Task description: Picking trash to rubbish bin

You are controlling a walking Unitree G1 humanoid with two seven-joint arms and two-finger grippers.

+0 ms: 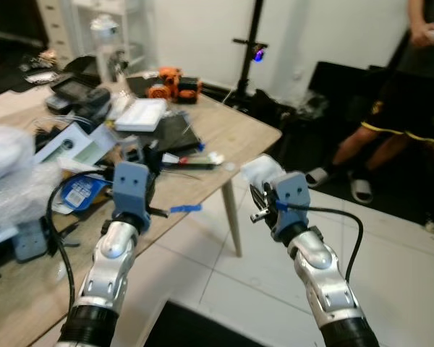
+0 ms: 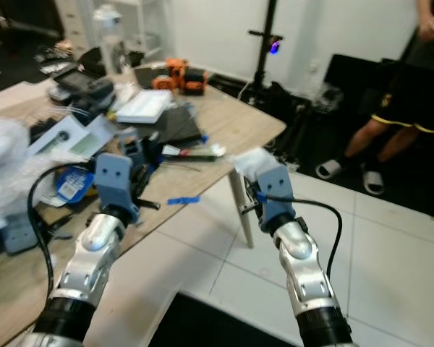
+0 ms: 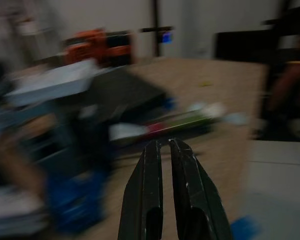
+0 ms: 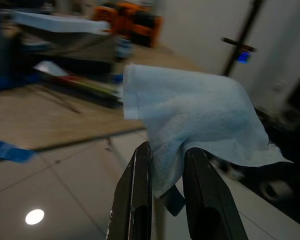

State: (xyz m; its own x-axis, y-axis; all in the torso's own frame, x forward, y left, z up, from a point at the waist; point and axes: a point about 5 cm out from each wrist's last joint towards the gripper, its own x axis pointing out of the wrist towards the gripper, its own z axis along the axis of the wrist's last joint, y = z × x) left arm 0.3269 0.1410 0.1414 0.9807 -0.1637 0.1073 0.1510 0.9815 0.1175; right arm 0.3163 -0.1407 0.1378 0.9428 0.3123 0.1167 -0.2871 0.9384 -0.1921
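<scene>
Right wrist view shows my right gripper [image 4: 166,165] pinching a white tissue [image 4: 195,122] between its jaws, off the counter [image 1: 239,134] edge. My left gripper [image 3: 166,150] hovers above the cluttered counter, jaws closed, empty.

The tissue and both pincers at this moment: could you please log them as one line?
right pincer: shut on white tissue, above floor beside table | left pincer: shut, empty, over table edge | rubbish bin: unseen | person: standing nearby
</scene>
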